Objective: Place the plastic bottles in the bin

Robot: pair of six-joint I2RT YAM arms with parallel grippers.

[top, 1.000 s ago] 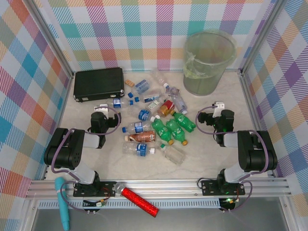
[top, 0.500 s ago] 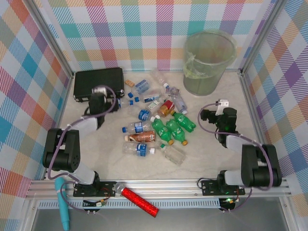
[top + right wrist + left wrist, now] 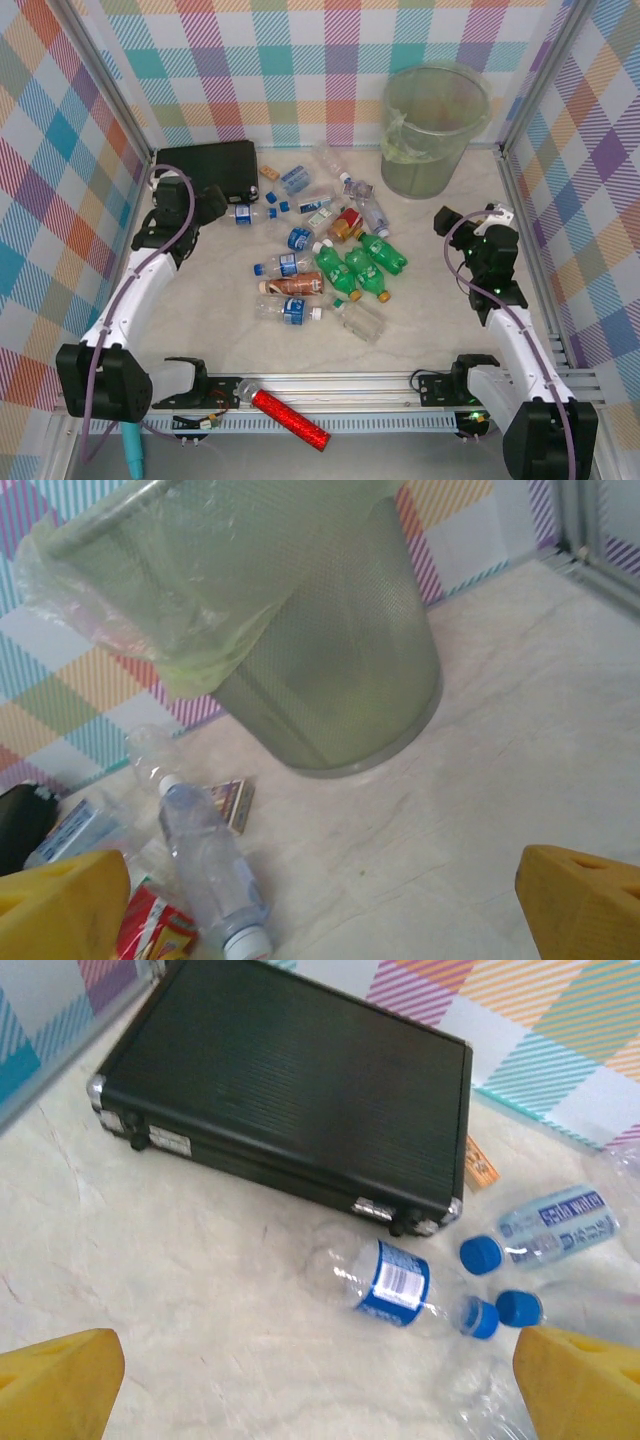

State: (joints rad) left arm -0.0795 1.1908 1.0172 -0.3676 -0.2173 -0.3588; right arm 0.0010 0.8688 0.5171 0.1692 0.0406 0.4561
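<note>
Left gripper (image 3: 192, 205) hangs over the far-left of the table, at the near edge of the black case (image 3: 215, 165). In its wrist view the yellow fingertips (image 3: 60, 1385) sit wide apart with nothing between them. Just in front of the case's latched edge a clear blue-label bottle (image 3: 395, 1282) lies on its side, blue cap pointing right; it seems just clear of the case, though the gap is hard to judge. Right gripper (image 3: 470, 225) is over the right side of the table, near and in front of the bin (image 3: 425, 175), jaws likewise spread and empty. The bin stands upright in the far-right corner, liner folded over its rim. Plastic bottles (image 3: 320, 255) lie scattered mid-table between the arms, all on the tabletop to the bin's near left. Three green bottles (image 3: 360, 265) lie side by side, with a brown-labelled bottle (image 3: 295, 286) to their left. A clear capped bottle (image 3: 215, 865) lies close to the bin, beside a small flat box (image 3: 232, 803).
</note>
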